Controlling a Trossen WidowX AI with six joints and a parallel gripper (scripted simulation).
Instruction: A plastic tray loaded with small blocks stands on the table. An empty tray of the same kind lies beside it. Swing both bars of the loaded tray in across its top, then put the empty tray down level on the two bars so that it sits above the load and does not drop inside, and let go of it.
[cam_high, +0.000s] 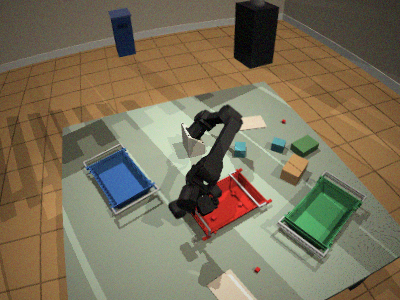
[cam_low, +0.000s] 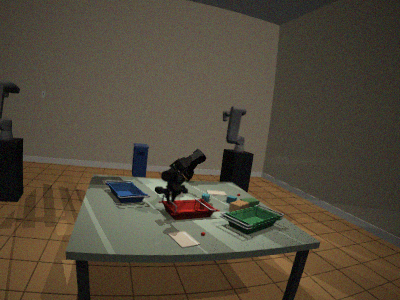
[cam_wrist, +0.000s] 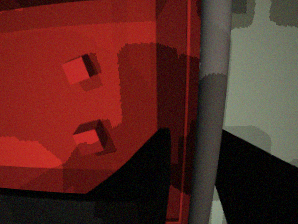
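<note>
Three trays sit on the worktop (cam_high: 125, 250) (cam_low: 130, 240): blue (cam_high: 120, 180) (cam_low: 125, 191) at left, green (cam_high: 320, 210) (cam_low: 252, 218) at lower right, and the loaded red tray (cam_high: 227, 202) (cam_low: 190, 212) (cam_wrist: 140, 90) between. The claw (cam_high: 207, 200) (cam_low: 172, 200) (cam_wrist: 188, 136) is open just a little, holding nothing, with a gray bar (cam_wrist: 212, 60) between its fingers.
</note>
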